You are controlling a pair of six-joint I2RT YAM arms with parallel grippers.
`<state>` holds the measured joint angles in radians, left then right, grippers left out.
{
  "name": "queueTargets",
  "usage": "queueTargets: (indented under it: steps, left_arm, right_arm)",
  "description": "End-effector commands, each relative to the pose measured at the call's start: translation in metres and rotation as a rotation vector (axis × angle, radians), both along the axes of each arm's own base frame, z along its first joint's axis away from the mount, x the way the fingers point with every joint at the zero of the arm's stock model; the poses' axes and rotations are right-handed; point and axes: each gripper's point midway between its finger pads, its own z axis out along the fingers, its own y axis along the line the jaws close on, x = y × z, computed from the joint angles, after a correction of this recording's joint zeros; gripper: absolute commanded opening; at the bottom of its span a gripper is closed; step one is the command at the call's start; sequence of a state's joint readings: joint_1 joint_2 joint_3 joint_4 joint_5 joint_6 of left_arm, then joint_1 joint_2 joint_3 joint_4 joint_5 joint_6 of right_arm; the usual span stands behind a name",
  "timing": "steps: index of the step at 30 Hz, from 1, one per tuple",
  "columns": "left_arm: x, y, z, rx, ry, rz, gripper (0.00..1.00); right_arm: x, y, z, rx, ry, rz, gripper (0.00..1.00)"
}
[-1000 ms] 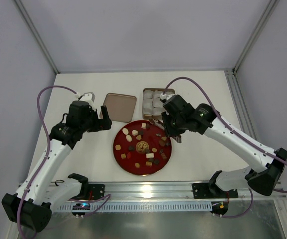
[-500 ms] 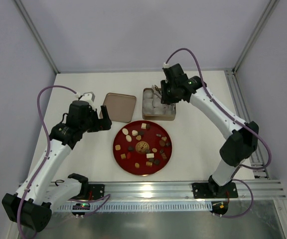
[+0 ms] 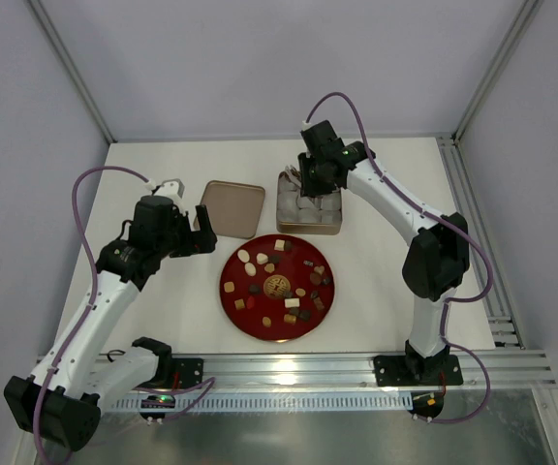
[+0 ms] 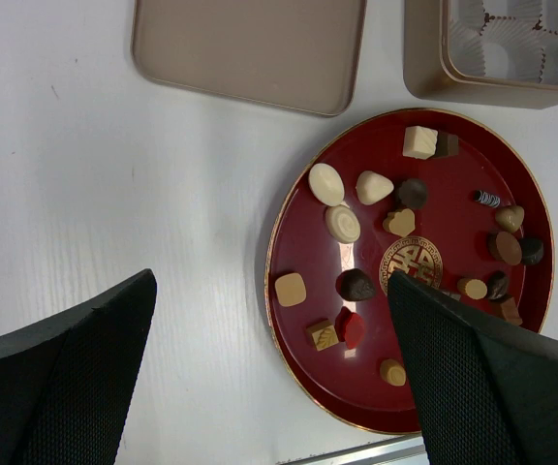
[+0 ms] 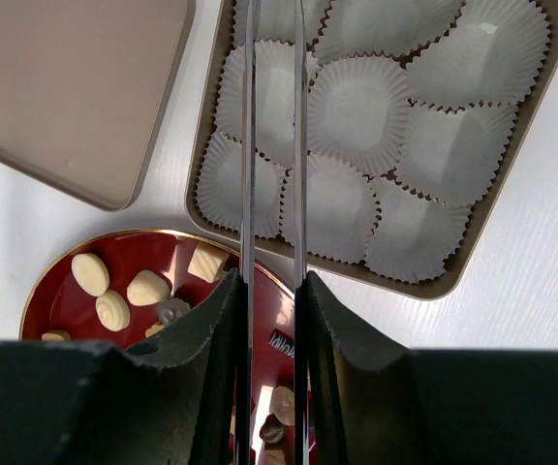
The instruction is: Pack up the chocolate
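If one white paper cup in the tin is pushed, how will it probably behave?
The paper cups look thin and pleated, so probably light and easily crushed. They sit packed edge to edge in the tin, so tweezers pushing one likely shift neighbours.

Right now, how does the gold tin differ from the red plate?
The tin is square with upright walls; the plate is round and shallow. The tin holds only white paper cups, with no sweet visible in them; the plate carries the chocolate, scattered loose. Both rest on the white table, next to each other.
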<state>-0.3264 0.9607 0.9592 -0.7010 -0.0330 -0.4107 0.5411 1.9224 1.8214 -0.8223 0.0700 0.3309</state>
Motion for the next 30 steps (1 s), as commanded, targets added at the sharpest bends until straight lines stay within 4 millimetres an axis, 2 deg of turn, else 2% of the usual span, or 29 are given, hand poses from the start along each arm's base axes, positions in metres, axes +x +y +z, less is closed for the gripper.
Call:
queueTargets:
  steps: [1, 7, 12, 17, 30]
  left_arm:
    - [0.003, -0.001, 0.005, 0.003, -0.019, -0.004, 1.0]
    - [0.002, 0.0, 0.005, 0.003, -0.019, 0.0, 1.0]
    - [0.002, 0.0, 0.005, 0.002, -0.02, -0.001, 1.0]
    - [0.001, 0.0, 0.005, 0.002, -0.018, -0.003, 1.0]
    - [0.002, 0.0, 0.005, -0.001, -0.02, -0.002, 1.0]
  right_arm:
    - [0.014, 0.007, 0.019, 0.026, -0.075, -0.001, 0.22]
    - [0.013, 0.006, 0.004, 0.011, -0.047, -0.007, 0.22]
    - [0.014, 0.007, 0.0, 0.007, -0.042, -0.005, 0.23]
    - [0.015, 0.006, -0.002, -0.003, -0.039, -0.003, 0.32]
    - [0.014, 0.006, 0.0, -0.003, -0.037, -0.002, 0.42]
